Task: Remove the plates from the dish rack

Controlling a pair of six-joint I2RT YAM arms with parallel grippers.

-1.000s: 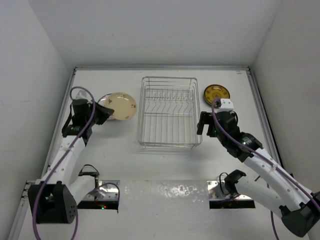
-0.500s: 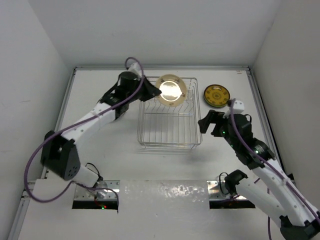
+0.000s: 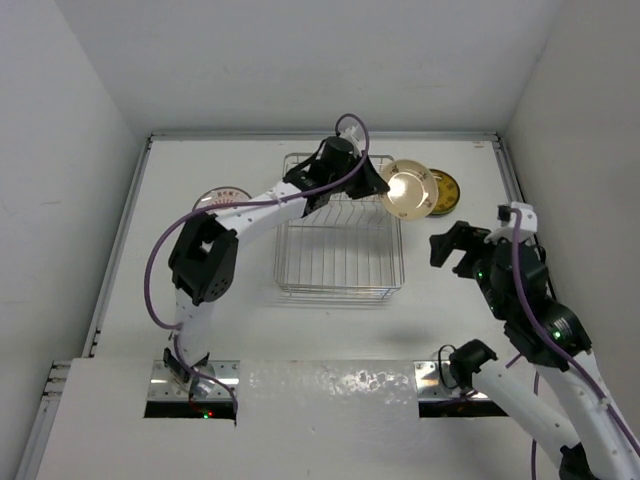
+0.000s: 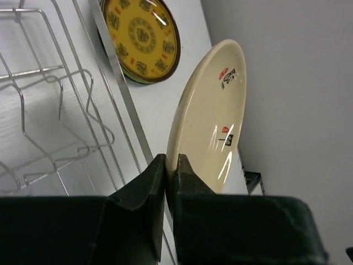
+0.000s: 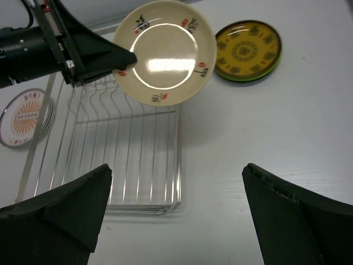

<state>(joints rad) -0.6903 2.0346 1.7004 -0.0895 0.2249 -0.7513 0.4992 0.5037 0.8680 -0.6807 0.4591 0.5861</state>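
My left gripper is shut on the rim of a cream plate with small red marks. It holds the plate in the air past the back right corner of the dish rack, partly over a yellow-orange plate lying on the table. In the left wrist view the jaws pinch the cream plate on edge above the yellow-orange plate. The right wrist view shows the cream plate, the yellow-orange plate on a green one, and the rack with no plates. My right gripper is open and empty, right of the rack.
A white plate with an orange-red sunburst lies left of the rack; it also shows in the right wrist view. White walls close in the table at the back and sides.
My left arm has carried the cream plate from the table's left side across the back of the rack to its right. My right gripper has drawn back to the right.
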